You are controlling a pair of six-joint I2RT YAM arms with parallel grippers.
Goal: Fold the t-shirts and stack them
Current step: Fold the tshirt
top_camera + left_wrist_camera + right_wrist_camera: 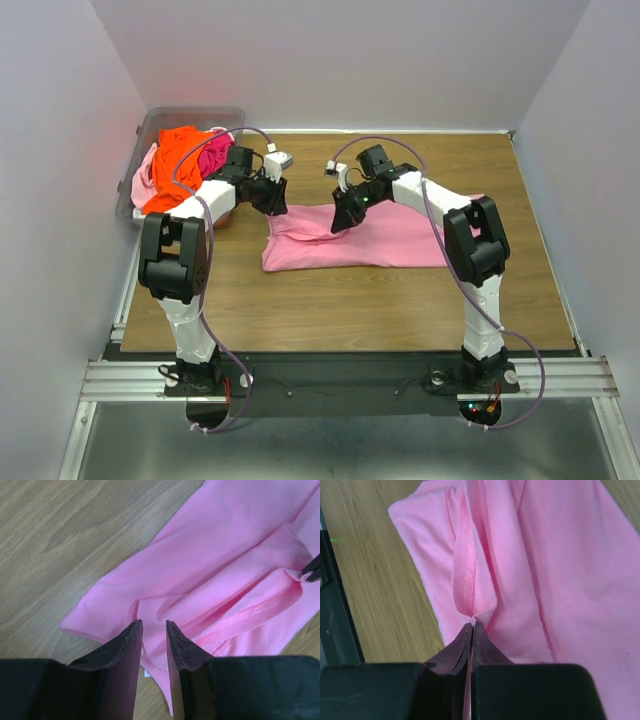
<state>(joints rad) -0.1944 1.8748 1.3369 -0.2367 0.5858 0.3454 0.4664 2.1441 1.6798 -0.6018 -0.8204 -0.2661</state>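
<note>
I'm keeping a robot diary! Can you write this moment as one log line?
right gripper: shut on light pink t-shirt | left gripper: open over its edge | other t-shirts: in bin

left gripper (154, 624) fingers a bit apart, pointing down | right gripper (472, 626) pinched tight on pink t-shirt (560, 580) | both arms reach forward, wrists angled inward

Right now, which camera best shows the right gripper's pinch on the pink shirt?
The right wrist view. It shows the right gripper shut on a raised fold of the light pink t-shirt, close up. The top external view shows it small, the pinch unclear. The left wrist view catches only its tip at the frame edge.
</note>
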